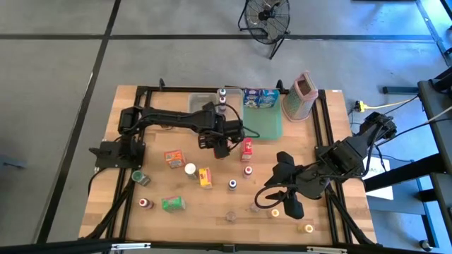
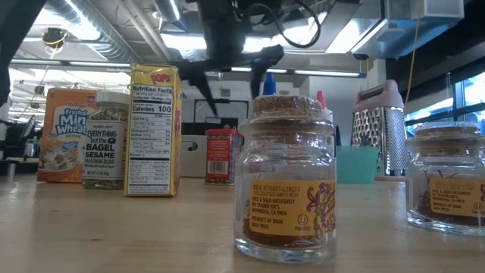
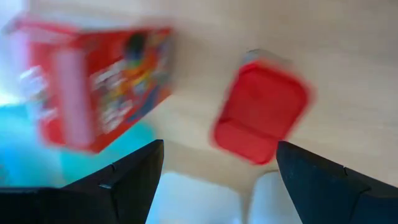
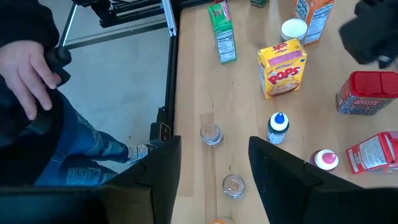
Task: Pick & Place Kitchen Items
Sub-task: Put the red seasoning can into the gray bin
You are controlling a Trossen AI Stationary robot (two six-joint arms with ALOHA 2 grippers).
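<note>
My left gripper (image 1: 220,146) hangs open, pointing down, over the middle of the table. Below it stands a red-capped spice jar (image 3: 261,113), which shows between the fingers but apart from them. A red box (image 3: 93,81) stands beside the jar (image 4: 367,93). My right gripper (image 1: 282,201) is raised over the near right part of the table, open, with nothing between its fingers (image 4: 214,140). Other kitchen items stand on the wood: a yellow Pops box (image 4: 283,68), a blue-capped bottle (image 4: 278,127), a pink-capped bottle (image 4: 324,160), a green box (image 4: 222,31) and two small cork-topped jars (image 4: 211,132).
A flat green tray (image 1: 263,125), a clear tub (image 1: 200,102), two blue boxes (image 1: 258,97) and a metal grater with a pink top (image 1: 302,95) sit along the far edge. An orange box (image 1: 174,157) and more small bottles stand at the left. A person (image 4: 25,68) stands off the table's near side.
</note>
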